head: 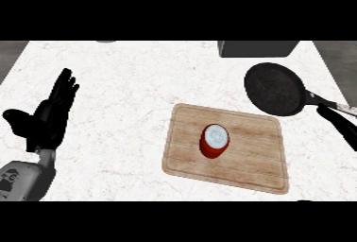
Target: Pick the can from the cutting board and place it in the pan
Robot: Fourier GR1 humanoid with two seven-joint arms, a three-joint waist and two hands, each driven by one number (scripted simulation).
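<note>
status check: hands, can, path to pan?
Left robot hand open, resting at left. Right robot hand at right edge, grip unclear. Can upright on cutting board. Pan empty, path clear.

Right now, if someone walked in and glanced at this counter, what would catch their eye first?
Probably the red can, standing upright near the middle of the wooden cutting board on the pale marble counter. Next the black pan, empty, just beyond the board's far right corner. The left robot hand rests open at the left edge, fingers up; only dark fingers of the right robot hand show at the right edge.
</note>
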